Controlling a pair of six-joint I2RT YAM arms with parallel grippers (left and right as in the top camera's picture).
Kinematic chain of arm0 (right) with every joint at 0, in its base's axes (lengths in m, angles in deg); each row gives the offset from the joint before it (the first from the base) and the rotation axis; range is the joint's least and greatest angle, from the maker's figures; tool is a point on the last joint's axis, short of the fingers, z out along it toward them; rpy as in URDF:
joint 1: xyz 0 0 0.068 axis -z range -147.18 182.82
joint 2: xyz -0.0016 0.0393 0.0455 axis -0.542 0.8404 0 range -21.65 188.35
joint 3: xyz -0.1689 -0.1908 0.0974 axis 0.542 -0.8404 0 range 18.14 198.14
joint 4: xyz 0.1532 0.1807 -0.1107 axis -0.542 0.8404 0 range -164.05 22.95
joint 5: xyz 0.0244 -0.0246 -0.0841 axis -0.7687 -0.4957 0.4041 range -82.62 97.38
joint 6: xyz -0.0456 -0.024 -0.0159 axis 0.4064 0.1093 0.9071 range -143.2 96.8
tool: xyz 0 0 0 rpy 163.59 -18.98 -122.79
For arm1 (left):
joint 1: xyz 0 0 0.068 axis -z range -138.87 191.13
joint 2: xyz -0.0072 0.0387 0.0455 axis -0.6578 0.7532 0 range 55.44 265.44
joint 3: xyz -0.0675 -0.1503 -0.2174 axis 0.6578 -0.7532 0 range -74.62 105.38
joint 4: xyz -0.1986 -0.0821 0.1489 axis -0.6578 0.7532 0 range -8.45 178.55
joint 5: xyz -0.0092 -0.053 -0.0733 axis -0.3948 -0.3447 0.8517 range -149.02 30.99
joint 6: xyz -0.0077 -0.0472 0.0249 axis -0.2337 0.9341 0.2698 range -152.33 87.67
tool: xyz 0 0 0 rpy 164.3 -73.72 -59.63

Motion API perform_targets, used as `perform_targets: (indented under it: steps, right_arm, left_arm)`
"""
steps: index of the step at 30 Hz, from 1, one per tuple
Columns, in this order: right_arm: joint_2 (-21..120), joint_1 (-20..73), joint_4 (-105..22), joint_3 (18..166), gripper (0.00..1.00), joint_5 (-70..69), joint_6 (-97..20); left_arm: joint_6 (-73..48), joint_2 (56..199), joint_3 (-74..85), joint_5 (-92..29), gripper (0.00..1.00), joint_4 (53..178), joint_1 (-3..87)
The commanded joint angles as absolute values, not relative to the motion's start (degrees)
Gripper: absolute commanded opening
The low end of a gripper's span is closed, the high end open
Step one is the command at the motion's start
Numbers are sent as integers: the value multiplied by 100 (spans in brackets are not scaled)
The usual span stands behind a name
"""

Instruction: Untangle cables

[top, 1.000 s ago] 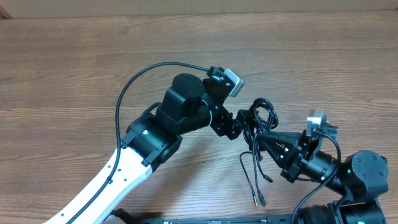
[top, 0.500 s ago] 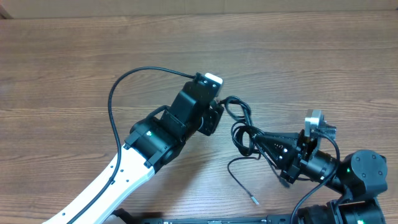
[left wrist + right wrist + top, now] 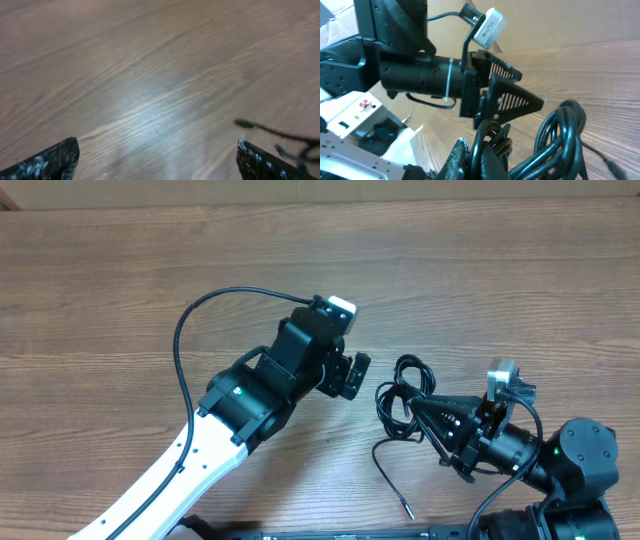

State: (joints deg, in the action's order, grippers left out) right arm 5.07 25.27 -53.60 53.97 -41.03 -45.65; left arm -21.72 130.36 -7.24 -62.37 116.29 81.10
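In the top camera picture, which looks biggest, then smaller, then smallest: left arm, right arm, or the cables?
1. left arm
2. right arm
3. cables
Both arms run off the picture's edge.

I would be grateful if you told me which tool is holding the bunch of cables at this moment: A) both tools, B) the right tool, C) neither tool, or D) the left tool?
B: the cables are bunched at the tip of the right tool. The left tool stands open and apart from them, with only bare table between its fingers in the left wrist view.
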Motion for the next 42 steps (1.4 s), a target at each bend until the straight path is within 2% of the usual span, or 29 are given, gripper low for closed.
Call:
perform_targets:
  steps: [1, 6, 8, 15, 29, 37, 42]
  right_arm:
    - [457, 2507, -5377, 5496, 4, -3932, -4410]
    - [457, 2507, -5550, 5496, 4, -3871, -4734]
    - [457, 2507, -5657, 5496, 4, -3875, -4946]
    - [457, 2507, -5985, 5496, 4, -3936, -5438]
    - [457, 2507, -5972, 5496, 4, -4033, -5444]
    - [457, 2507, -6062, 5496, 4, -4857, -4290]
    - [457, 2507, -5998, 5496, 4, -4889, -4183]
  left_arm:
    - [-2052, 12822, -726, -5151, 100, 11625, 7963]
    - [-3140, 12721, -726, -2552, 100, 11646, 7721]
    - [-3433, 12721, -726, -1995, 100, 11644, 7679]
    - [-3455, 12721, -729, -1483, 100, 11710, 7672]
    - [-3505, 12734, -729, -768, 100, 11775, 7679]
    - [-3121, 12734, -729, -823, 100, 11550, 7677]
    - [-2843, 12732, -729, -816, 100, 11406, 7670]
